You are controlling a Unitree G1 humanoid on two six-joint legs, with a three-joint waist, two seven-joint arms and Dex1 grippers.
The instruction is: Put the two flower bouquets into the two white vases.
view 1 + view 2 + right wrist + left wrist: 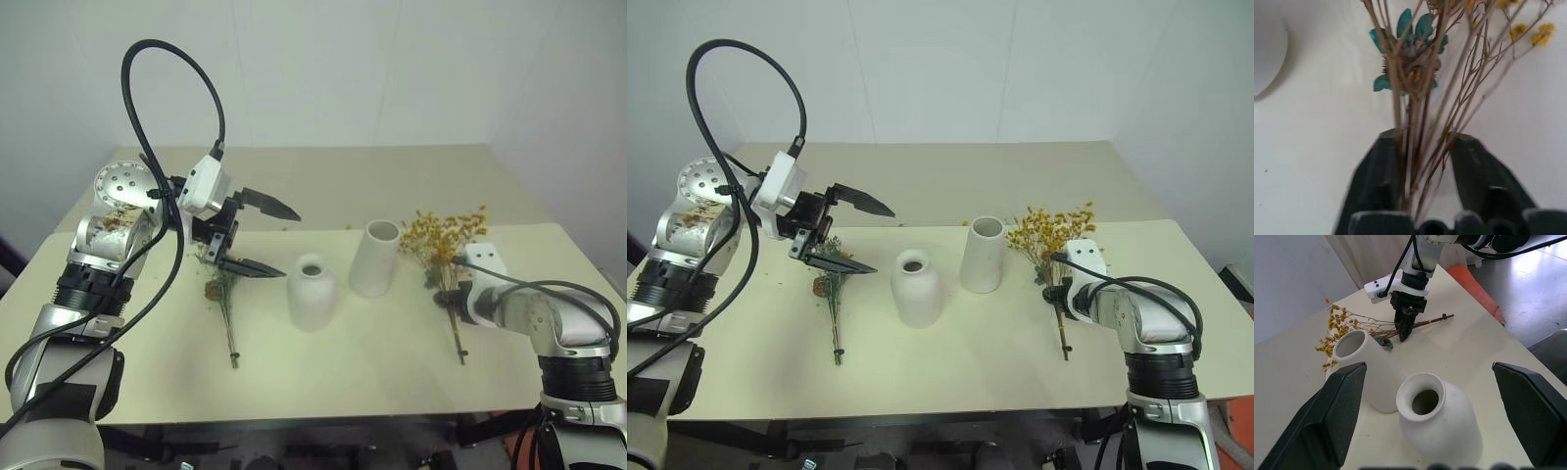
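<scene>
where the two white vases stand side by side near the middle of the cream bench (392,382), neither has anything in it: the squat rounded jar (312,292) shows a dark, bare opening at its narrow neck, and the taller slim cylinder (374,258), just beside it toward the robot's right and a little farther back, shows a bare white mouth. seen from the left wrist, both mouths gape open with no stem inside. the yellow-orange bouquet (449,237) lies flat on the bench to the right of the tall cylinder, its blossoms fanned out near the vase's side and its thin stems running back toward the robot. the right pincer (453,297) is down on those stems, its two black fingers (1376,181) drawn in narrow with the bundle of twigs between them, pressing on either side; the stems are gripped low, below a small teal-leaved sprig (1405,46), and the bunch is lying on the bench rather than lifted. the smaller grey-green bouquet (221,294) lies on the bench to the left of the squat jar, well apart from it, pinecone end farther from the robot and stem pointing toward the robot. the left pincer (263,235) hangs in the air above that bunch, its fingers spread wide and holding nothing, pointing across toward the vases.
</scene>
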